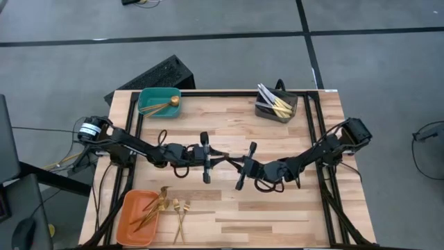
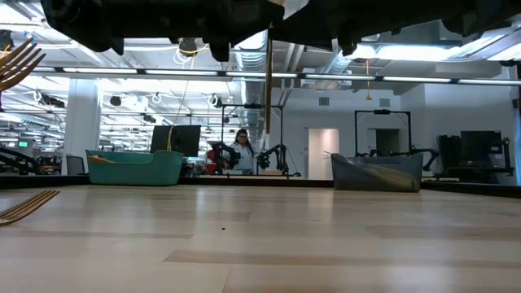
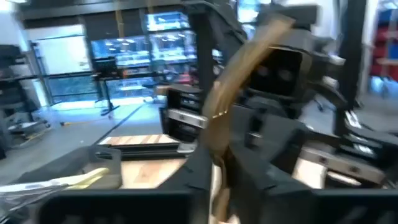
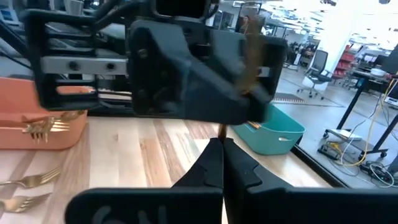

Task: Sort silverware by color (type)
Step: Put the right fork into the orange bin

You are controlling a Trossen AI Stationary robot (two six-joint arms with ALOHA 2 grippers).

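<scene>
A slim gold piece of silverware [image 2: 268, 81] hangs upright above the middle of the table, between my two grippers, which face each other there. My left gripper [image 1: 206, 158] comes from the table's left and is shut on it. My right gripper [image 1: 243, 167] comes from the right and is shut on it too. In the left wrist view the gold piece [image 3: 231, 93] rises slanting from between the fingers, in front of the right gripper's body. Whether it is a spoon or a fork I cannot tell. My left gripper pinches the gold piece's shaft [image 3: 216, 177] between its two fingers, coming level from the table's left and lying across it. The piece stands roughly upright, clear of the table. My right gripper has a thin gold edge [image 4: 222, 129] of the piece at its shut fingertips, coming level from the table's right. The left gripper's body hides the rest of the contact. The piece's lower end [image 2: 268, 126] hangs free above the table.
A teal bin [image 1: 159, 102] with gold pieces stands at the far left. A dark grey bin [image 1: 276, 104] with knives stands at the far right. An orange bin [image 1: 142, 215] with forks sits near left, loose forks [image 1: 182, 212] beside it. A person [image 2: 242, 150] sits beyond the table.
</scene>
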